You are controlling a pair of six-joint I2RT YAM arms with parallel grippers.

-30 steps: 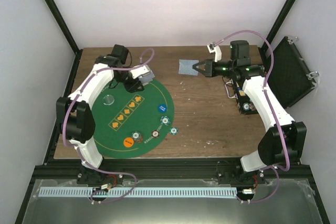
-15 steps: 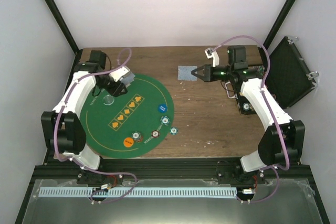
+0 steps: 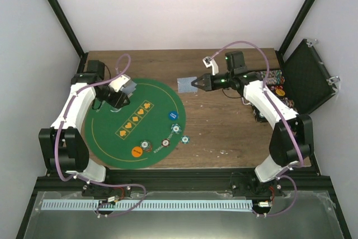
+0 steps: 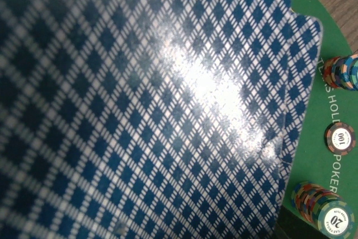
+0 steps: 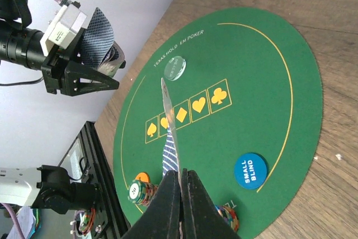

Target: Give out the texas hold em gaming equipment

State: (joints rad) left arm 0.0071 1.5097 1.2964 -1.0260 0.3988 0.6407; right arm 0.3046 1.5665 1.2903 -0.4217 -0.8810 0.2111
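Status: partly done.
- Surface (image 3: 224, 127): mat (image 3: 112, 138) fills the 9 o'clock half. The open case (image 3: 307, 82) sits at the 3 o'clock edge with more chips (image 3: 274, 80) inside, not yet handed out.
- Left gripper (image 3: 123, 94) hangs over the mat's 11 o'clock rim. The deck (image 3: 129, 87) blocks its wrist view, so I read the jaws as clamped on the deck.
- Right gripper (image 3: 194, 83): jaws pinched on one card (image 3: 184, 84), held face-down, edge-on to its wrist cam. It's off the mat, just past the 1 o'clock rim.
- No cards lie on the mat, and the suit boxes (image 3: 136, 118) are bare. Dealing looks not yet begun.
- Chips already out: blue chip (image 3: 173, 115) at 3 o'clock on the mat, orange chip (image 3: 136, 151) at 6, stacks (image 3: 146, 146) along the 5 o'clock rim, and a clear button (image 5: 175, 70) near the left jaws.

In the way: the two arms are well apart, but the rim stacks could be clipped by a low sweep.
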